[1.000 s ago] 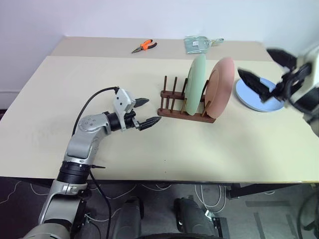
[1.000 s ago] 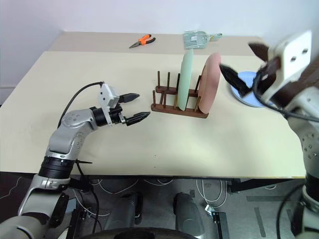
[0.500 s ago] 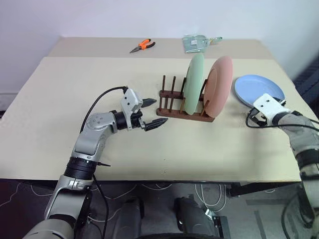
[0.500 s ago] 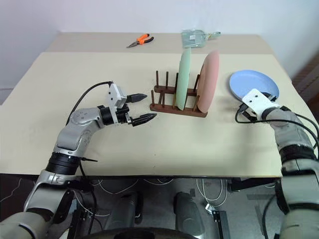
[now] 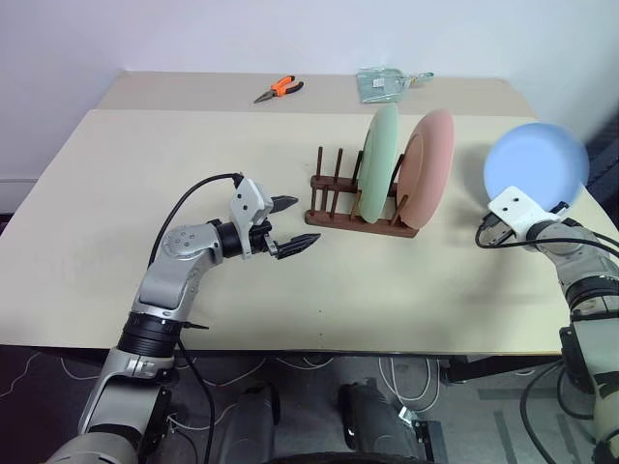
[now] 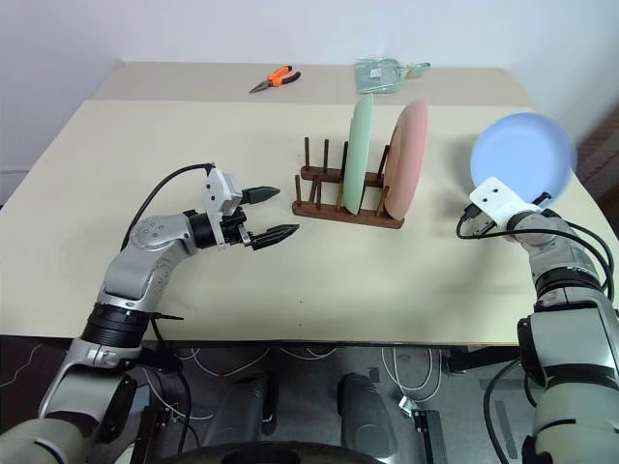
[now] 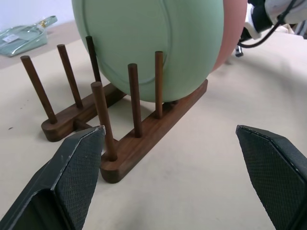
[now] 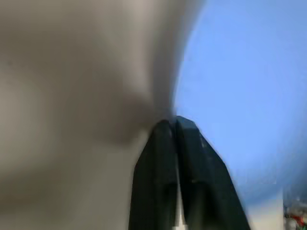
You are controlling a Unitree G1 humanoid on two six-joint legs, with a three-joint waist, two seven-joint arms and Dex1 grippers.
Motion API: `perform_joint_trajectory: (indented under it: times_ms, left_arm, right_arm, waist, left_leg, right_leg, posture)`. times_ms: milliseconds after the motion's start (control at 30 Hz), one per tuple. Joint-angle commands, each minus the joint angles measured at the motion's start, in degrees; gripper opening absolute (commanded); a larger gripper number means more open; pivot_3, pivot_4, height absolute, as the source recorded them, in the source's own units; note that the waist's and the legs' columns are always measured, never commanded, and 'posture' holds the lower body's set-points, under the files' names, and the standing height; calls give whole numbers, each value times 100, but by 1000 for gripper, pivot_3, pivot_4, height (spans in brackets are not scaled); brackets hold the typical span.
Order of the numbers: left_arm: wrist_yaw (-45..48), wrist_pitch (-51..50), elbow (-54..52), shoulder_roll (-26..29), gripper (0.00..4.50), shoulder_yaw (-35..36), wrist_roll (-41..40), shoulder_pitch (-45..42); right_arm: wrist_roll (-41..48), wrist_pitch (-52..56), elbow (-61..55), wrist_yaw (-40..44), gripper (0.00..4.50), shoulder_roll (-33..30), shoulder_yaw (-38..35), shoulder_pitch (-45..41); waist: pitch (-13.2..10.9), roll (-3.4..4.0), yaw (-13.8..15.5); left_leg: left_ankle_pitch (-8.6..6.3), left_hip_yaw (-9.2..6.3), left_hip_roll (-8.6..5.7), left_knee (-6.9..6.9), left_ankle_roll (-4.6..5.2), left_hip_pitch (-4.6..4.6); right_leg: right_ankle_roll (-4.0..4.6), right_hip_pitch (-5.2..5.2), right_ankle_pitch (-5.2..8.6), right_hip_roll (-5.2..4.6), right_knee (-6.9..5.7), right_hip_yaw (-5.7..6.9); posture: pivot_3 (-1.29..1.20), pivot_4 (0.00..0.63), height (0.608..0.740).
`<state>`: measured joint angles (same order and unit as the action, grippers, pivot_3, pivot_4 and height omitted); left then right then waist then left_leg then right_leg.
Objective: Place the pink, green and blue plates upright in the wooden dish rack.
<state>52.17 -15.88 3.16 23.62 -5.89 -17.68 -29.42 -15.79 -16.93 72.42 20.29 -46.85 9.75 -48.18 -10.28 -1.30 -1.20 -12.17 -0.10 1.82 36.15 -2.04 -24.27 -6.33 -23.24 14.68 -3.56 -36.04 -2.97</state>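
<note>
Left eye view: right gripper [image 5: 515, 209] pinched shut on blue plate [image 5: 535, 162], raised upright.
Rack [image 5: 360, 215]: lay leftward, free pegs beyond green plate [image 5: 381, 160].
Left gripper [image 5: 290, 223]: wide open, empty.

Three round plates: one green plate [image 5: 380, 162] and one pink plate [image 5: 428, 166], both standing in the rack, and one blue plate [image 5: 535, 164] raised at the table's right side. One wooden dish rack [image 5: 360, 218] with two rows of upright pegs. One pair of orange-handled pliers [image 5: 279, 90] and one clear dustpan [image 5: 388, 84] at the far edge. Two beige tables [image 5: 145, 174], one behind the other.
</note>
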Motion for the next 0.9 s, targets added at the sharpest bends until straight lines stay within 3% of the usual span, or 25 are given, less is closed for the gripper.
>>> perform_joint_trajectory:
  times_ms: [33,233,367,433,500,567,633,700,800,900]
  left_arm:
    - [-15,55,-174,10,4500,44,-8,-77]
    - [9,82,-149,11,4500,24,25,-105]
    - [-92,121,-138,77,4500,143,70,-45]
    - [-145,235,0,119,4500,239,106,-72]
    - [-185,332,131,150,4500,294,134,-112]
    - [-185,538,506,243,4500,364,220,-233]
    - [-163,822,986,355,4500,387,357,-356]
    - [-139,1027,1361,390,4500,411,426,-464]
    - [-93,1153,1736,418,4500,512,387,-568]
    - [70,1140,1808,518,4500,535,360,-491]
  right_arm:
    - [-217,-325,-193,-352,16,-218,26,66]
    - [-422,-712,-1047,-694,16,-548,-23,676]
    - [775,513,-5127,-695,16,-686,-1896,2418]
    - [1417,1356,-7059,-525,16,-486,-2569,2856]
    - [1811,1992,-8149,-392,16,-352,-2868,3008]
    - [3199,2938,-9452,-263,16,-166,-2932,2560]
    - [5282,3947,-10650,-336,16,50,-2752,1917]
    - [6834,4511,-11206,-709,16,434,-2486,1423]
    - [8304,4814,-11513,-1319,16,1288,-1844,1074]
    - [8852,4906,-11274,-1715,16,2055,-1397,1007]
  waist:
    - [0,0,-1]
    - [0,1,8]
    - [2,10,30]
    - [2,31,2]
    - [3,38,-26]
    - [4,31,-19]
    - [3,34,-48]
    - [3,29,-52]
    - [11,0,3]
    - [11,-7,54]
  left_leg:
    - [0,0,0,0,0,0]
    - [0,1,-1,0,0,-1]
    - [0,-7,0,-6,0,-6]
    - [0,-6,0,-3,0,-6]
    - [0,-4,2,-2,0,2]
    - [0,-12,6,-2,0,21]
    - [-1,-9,10,-2,0,35]
    - [-1,-14,13,-2,1,33]
    - [-1,-20,16,-4,2,25]
    - [-1,-19,10,4,2,0]
  right_leg:
    - [0,0,0,0,0,0]
    - [-1,-1,0,-1,0,0]
    - [-10,-5,1,0,-6,1]
    - [-14,-11,-1,0,-13,-1]
    - [-14,-10,-2,4,-17,-4]
    - [-11,9,-1,12,-18,-1]
    - [12,19,7,13,-17,-2]
    - [14,19,6,15,-18,0]
    - [15,19,6,11,-14,9]
    - [16,7,6,-4,-9,14]
  posture:
    - [0,150,726]
    - [0,150,726]
    - [0,150,726]
    - [0,150,726]
    - [0,150,726]
    - [0,150,726]
    - [0,150,726]
    - [0,150,726]
    - [0,150,726]
    - [0,150,726]
